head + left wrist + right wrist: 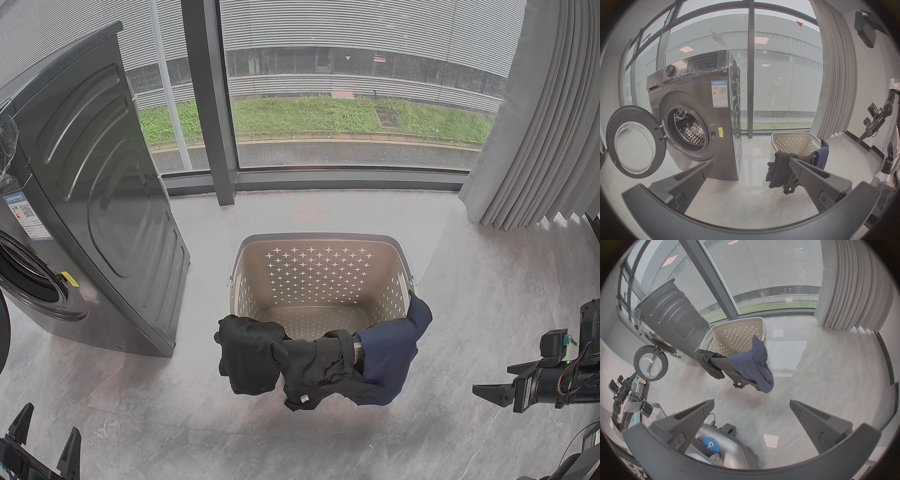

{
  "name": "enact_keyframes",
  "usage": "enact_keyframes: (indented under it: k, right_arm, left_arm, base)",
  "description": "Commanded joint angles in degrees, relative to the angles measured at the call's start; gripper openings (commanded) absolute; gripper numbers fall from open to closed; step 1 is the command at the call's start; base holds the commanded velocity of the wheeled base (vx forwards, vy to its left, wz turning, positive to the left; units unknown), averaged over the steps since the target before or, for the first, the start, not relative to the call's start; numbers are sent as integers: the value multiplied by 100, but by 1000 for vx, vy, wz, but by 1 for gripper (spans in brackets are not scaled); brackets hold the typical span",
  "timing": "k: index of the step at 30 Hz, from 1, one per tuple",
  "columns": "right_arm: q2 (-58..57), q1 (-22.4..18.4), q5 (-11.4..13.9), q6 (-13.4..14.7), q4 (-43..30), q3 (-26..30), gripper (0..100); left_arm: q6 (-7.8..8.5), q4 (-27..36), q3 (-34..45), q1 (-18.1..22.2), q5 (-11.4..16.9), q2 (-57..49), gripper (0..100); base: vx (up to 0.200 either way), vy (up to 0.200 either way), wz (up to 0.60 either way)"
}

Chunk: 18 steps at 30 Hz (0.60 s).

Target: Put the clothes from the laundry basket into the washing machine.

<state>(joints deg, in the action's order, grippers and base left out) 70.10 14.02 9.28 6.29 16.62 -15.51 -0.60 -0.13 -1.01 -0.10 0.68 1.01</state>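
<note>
Clothes [319, 369] draped over laundry basket [319, 275] rim, washing machine [725, 156] door open

You are in a home-style laundry corner: front-load washing machine [106, 187], laundry basket [319, 237] on grey floor [500, 300], full-height window [350, 81], pleated curtain [537, 112].

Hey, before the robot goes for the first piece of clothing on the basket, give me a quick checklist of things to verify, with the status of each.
1. Washing machine door swung fully open: ok.
2. Drum opening unobstructed: ok.
3. Left gripper open and empty: ok.
4. Right gripper open and empty: ok.
5. Clothes exposed for grasping: left black garment, middle black garment and navy garment hang over the near rim of the laundry basket: ok.
6. Garments separate enough to lift one alone: the middle black one overlaps the navy one: cannot tell.
</note>
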Motion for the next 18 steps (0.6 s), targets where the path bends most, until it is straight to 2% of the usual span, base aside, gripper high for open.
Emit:
enact_keyframes:
  k: [1,5,11,13,18]
  right_arm:
    - [804,189,-58,21,457,-93,100]
    - [1445,242,-330,39,940,-102,100]
    - [2131,435,-409,74,1599,-119,100]
    - [2483,637,-682,276,1898,-154,100]
    - [2948,962,-972,689,2285,-321,100]
  left_arm:
    - [-2,-4,101,1,2,-101,100]
    - [-2,-4,101,1,2,-101,100]
    - [-2,-4,101,1,2,-101,100]
    - [-2,-4,101,1,2,-101,100]
    - [-2,-4,101,1,2,-101,100]
  base:
    - [0,0,0]
    - [0,0,0]
    - [0,0,0]
    - [0,0,0]
    - [0,0,0]
